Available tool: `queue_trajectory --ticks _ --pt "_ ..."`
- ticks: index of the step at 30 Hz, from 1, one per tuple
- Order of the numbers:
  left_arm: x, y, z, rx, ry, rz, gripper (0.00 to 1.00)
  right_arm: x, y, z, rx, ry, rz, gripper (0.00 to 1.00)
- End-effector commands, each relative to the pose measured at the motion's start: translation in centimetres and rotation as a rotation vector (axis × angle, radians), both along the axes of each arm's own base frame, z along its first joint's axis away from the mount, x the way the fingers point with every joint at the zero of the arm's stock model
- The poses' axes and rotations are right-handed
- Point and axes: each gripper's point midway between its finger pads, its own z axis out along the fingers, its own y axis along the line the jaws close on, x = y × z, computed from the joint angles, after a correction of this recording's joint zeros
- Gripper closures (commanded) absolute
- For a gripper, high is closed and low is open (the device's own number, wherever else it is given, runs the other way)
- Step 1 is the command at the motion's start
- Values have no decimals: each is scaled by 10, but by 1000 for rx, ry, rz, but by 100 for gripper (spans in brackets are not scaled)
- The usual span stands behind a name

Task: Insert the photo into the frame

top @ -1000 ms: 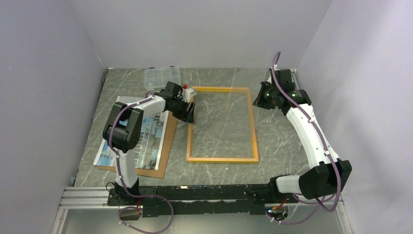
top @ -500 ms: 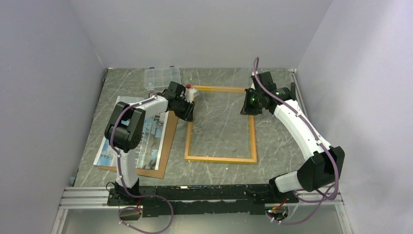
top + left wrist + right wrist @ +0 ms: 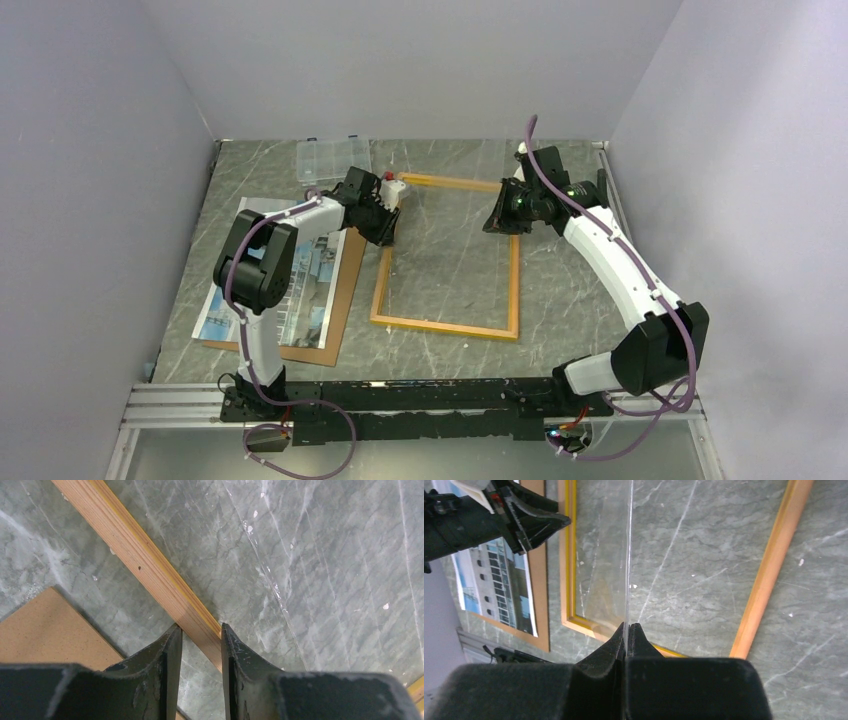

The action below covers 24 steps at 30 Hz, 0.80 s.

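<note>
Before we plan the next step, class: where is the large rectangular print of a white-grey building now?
In the top view, the building print lies on the left, flat on the brown backing board, just left of the yellow-bordered wooden frame.

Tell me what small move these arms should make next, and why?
Probably the right gripper should lift the thin clear sheet it pinches away from the yellow-bordered wooden picture frame, whose rail the left gripper clamps. That would open the frame for the building photo print lying beside it.

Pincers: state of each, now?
Left pincer: closed on a rail of the frame.
Right pincer: closed on a thin clear sheet.
</note>
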Motion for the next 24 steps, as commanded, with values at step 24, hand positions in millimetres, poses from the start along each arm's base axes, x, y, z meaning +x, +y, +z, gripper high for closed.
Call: queue_trajectory --ticks 24 --pt "-4 75 103 -239 73 238 34 16 49 101 427 -147 149 100"
